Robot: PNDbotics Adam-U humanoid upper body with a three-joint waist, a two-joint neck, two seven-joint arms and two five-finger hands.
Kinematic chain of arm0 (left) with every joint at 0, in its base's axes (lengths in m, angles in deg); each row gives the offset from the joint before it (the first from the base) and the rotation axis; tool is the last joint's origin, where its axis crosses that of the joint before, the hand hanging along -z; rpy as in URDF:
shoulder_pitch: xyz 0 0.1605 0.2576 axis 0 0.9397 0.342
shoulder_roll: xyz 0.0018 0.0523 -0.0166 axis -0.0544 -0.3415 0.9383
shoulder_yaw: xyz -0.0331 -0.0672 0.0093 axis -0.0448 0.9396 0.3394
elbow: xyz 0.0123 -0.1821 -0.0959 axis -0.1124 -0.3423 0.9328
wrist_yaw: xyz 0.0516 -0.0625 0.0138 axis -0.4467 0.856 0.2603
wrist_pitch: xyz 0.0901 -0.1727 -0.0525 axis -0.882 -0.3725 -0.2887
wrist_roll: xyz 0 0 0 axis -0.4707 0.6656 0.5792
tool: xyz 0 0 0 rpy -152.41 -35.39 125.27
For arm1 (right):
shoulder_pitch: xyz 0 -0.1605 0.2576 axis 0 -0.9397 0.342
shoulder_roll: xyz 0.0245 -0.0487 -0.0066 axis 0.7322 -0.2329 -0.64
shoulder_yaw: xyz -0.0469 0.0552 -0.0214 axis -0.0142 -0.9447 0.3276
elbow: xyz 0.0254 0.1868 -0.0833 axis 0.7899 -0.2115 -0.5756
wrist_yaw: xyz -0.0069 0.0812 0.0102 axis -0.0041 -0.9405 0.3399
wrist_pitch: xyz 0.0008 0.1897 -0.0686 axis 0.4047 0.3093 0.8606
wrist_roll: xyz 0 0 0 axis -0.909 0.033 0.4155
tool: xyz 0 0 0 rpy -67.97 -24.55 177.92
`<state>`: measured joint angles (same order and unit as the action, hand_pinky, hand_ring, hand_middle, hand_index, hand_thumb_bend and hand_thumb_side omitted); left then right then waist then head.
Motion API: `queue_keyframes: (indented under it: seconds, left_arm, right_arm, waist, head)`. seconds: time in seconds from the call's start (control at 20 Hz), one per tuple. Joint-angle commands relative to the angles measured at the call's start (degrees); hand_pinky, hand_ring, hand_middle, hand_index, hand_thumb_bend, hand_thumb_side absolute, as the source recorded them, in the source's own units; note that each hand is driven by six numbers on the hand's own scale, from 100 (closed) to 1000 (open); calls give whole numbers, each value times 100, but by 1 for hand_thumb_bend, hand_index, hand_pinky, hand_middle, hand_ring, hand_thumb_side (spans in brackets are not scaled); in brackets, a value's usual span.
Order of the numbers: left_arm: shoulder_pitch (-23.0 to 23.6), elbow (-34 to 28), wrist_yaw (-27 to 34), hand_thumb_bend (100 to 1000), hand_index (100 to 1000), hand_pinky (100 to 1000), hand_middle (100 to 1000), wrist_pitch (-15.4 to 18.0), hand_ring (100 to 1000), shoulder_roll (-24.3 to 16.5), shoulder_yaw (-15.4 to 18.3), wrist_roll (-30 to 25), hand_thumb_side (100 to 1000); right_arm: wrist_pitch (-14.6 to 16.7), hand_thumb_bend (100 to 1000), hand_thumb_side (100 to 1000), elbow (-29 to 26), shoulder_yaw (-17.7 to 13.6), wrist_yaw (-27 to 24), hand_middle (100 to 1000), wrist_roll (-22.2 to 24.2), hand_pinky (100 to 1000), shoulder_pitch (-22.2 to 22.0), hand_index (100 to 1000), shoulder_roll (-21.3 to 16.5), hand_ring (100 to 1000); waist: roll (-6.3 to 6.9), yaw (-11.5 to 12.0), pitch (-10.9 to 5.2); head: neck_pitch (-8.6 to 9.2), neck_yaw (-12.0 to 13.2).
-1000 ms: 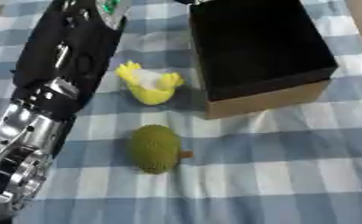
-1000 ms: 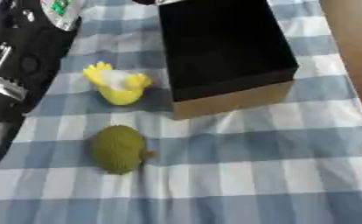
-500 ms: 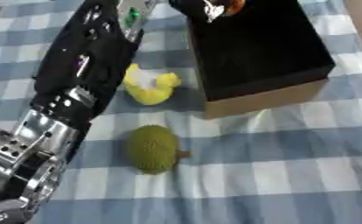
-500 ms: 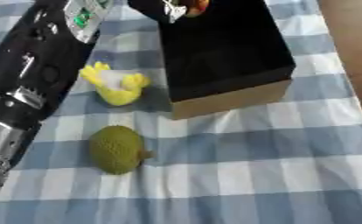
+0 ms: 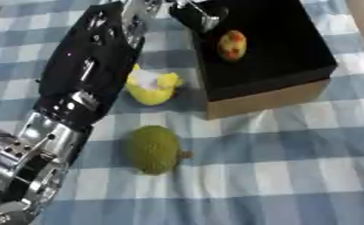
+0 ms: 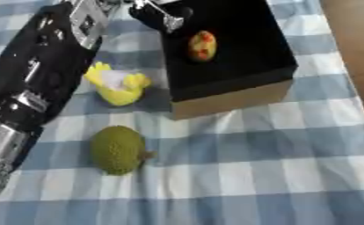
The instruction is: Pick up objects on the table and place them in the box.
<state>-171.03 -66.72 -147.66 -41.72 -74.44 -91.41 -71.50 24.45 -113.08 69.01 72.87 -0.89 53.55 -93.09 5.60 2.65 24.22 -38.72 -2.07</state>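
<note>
While the left hand (image 5: pixel 194 12) fingers hang open, blue-checked cloth (image 5: pixel 293 154) covers the table.

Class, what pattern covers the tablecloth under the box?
Blue-and-white checks on the tablecloth, clearest in the right eye view.

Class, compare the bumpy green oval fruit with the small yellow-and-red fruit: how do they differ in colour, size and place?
The bumpy green oval fruit is plain dull green; the small yellow-and-red fruit is yellow with red patches. The green one looks clearly larger. It lies on the blue checked cloth in front of the black-lined cardboard box, while the small one is inside the box. Both are rounded ovals, and neither is held by a hand.
</note>
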Motion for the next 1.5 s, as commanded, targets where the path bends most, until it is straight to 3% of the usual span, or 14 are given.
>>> queue_keyframes:
  seconds: [0.05,0.35,0.65,1.25,1.5]
  left_arm:
    - [-88,-52,-49,116,912,825,801,49,884,-52,6,18,298]
    - [-103,-245,296,100,902,817,793,2,878,-230,-4,134,204]
    - [-7,-692,1117,100,902,822,796,45,880,-814,-194,30,186]
    - [785,-1875,2797,100,903,816,794,145,878,-1949,-1206,-316,280]
    - [1114,-2342,3067,191,897,815,792,188,875,-2408,-1549,-519,307]
  right_arm:
    - [-6,100,470,-58,-34,-38,415,-10,957,40,991,-144,1000]
    - [-16,100,470,-58,-37,-3,411,-15,957,-4,991,-159,1000]
    - [-14,100,470,-58,-88,89,411,-80,956,-111,990,-195,1000]
    - [10,100,470,-58,-126,222,411,-200,956,-194,990,-242,1000]
    - [12,100,470,-58,-127,247,408,-208,957,-184,991,-232,1000]
  waist:
    - [56,7,-259]
    - [71,73,-278]
    - [102,226,-326]
    - [134,359,-340]
    - [132,351,-310]
  head:
    - [5,19]
    - [-79,-12]
    - [-181,-142]
    - [-213,-329]
    - [-225,-376]
